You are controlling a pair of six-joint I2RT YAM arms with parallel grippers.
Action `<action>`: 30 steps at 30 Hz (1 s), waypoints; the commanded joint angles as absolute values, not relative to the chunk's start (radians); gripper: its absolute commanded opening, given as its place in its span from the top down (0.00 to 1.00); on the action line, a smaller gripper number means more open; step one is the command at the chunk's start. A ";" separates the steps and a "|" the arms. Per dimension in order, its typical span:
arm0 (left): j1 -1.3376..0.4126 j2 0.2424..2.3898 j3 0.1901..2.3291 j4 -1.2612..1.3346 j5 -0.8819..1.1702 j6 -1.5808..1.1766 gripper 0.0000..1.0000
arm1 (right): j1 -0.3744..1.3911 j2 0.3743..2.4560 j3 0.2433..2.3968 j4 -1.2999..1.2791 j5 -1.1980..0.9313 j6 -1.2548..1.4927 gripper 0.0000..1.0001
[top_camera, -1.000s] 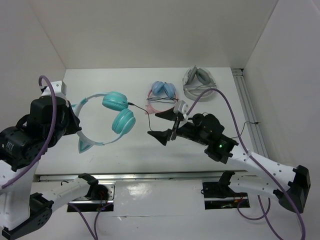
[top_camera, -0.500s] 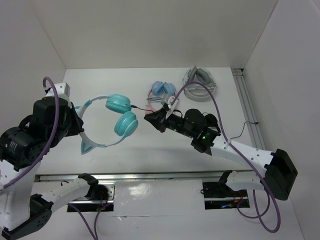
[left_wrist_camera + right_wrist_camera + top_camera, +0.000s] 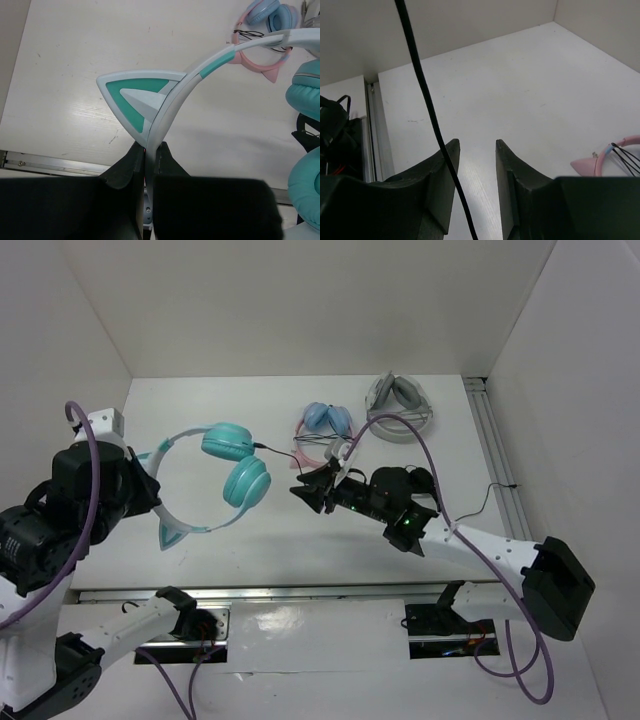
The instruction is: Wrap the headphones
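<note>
The headphones point(image 3: 247, 482) are held off the table point(image 3: 300, 545), at about 9 o'clock in the top view. The left gripper point(image 3: 149, 150) is clamped on the headband point(image 3: 172, 97) just below a cat ear. The cable point(image 3: 275, 452) is led from the upper cup towards 3 o'clock, up to the right gripper point(image 3: 308, 490).

In the right wrist view that gripper point(image 3: 476, 150) is seen parted. The cable point(image 3: 427, 107) is laid across the inner edge of its left finger and is not pinched.

The cable could be missed if the jaws are closed as they stand, since it lies at the edge of the gap rather than in its middle. If it is caught and then pulled hard, the plug could be strained. The headband could also be swung in its narrow grip, and the cups would be set swaying. The pink set point(image 3: 325, 425), at 12 o'clock from the right gripper, lies near enough for its own cord to be snagged in a wide winding sweep.
</note>
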State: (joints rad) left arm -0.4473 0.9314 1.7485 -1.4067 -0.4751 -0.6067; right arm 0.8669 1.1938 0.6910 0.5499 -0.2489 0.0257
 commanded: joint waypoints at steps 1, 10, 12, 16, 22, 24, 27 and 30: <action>-0.442 0.922 1.799 -1.304 -0.488 -0.663 1.00 | 0.854 1.239 0.660 0.670 -0.262 0.029 0.57; -0.442 0.940 1.875 -1.331 -0.571 -0.693 1.00 | 0.742 1.405 0.647 0.745 -0.366 0.098 0.54; -0.442 0.953 1.885 -1.331 -0.581 -0.702 1.00 | 0.730 1.439 0.647 0.764 -0.367 0.110 0.54; -0.442 0.974 1.922 -1.345 -0.638 -0.727 1.00 | 0.730 1.476 0.638 0.775 -0.353 0.110 0.54; -0.442 0.983 1.960 -1.358 -0.692 -0.781 1.00 | 0.709 1.511 0.617 0.784 -0.287 0.141 0.50; -0.442 0.973 1.960 -1.358 -0.701 -0.790 1.00 | 0.709 1.511 0.617 0.773 -0.265 0.150 0.46; -0.442 0.962 1.960 -1.358 -0.719 -0.799 1.00 | 0.709 1.500 0.592 0.773 -0.247 0.150 0.44; -0.442 0.962 1.971 -1.358 -0.719 -0.808 1.00 | 0.709 1.491 0.583 0.764 -0.226 0.150 0.44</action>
State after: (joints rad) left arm -0.4473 0.9836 1.9232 -1.4357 -0.6838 -0.7437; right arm 0.7128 1.5093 0.5999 0.7074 -0.2684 0.1417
